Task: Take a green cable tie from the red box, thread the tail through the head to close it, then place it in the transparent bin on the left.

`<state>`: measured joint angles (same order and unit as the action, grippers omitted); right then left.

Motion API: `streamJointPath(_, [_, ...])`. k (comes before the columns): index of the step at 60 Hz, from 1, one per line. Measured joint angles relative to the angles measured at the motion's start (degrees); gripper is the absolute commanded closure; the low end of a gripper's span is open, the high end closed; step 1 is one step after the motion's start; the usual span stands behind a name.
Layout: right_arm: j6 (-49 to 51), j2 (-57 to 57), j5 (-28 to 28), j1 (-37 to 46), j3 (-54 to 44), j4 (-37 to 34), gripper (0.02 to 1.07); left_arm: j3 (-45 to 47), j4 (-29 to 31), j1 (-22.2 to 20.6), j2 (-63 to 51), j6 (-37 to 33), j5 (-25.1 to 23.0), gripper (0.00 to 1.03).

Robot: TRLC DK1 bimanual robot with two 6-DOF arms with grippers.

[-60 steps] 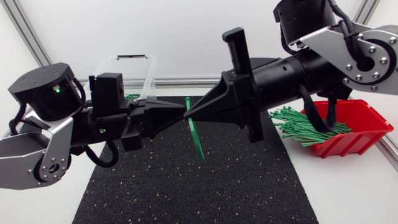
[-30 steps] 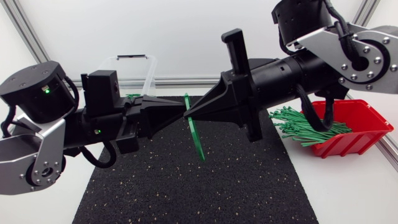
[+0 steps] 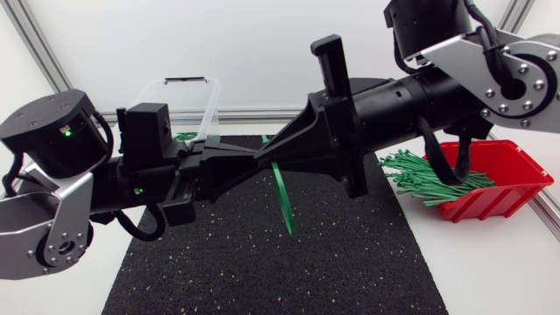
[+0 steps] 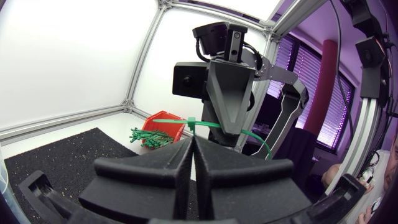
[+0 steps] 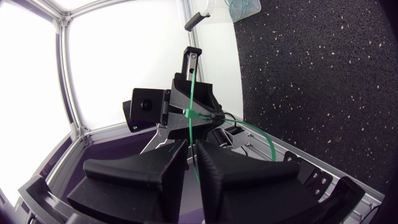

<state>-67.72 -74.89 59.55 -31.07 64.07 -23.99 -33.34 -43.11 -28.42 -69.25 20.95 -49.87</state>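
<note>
Your left gripper pinches the green cable tie (image 3: pixel 283 197) between its fingers above the black mat (image 3: pixel 262 271), and the strap hangs toward 5 o'clock. Your right gripper meets it tip to tip, its fingers slightly open. The red box (image 3: pixel 512 179) sits at 3 o'clock and the transparent bin (image 3: pixel 179 96) at 11 o'clock.

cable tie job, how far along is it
Done: one tie is out of the red box, held over the mat by the left gripper as the right gripper lets go. In hand: they meet tip to tip, and the wrist views show a loop, so the tail seems to be through the head. To do: finish closing it, then drop it in the bin.
</note>
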Motion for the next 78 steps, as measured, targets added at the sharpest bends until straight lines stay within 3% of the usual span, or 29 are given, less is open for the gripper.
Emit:
streamJointPath(42, [0.02,1.66,-0.20,5.35,1.84,-0.94,0.80,0.00,-0.04,0.28,0.00,-0.20,-0.22,1.00])
streamJointPath(78, [0.02,-3.85,-0.98,2.67,3.13,0.04,0.80,0.09,-0.28,0.61,0.33,-0.20,-0.79,1.00])
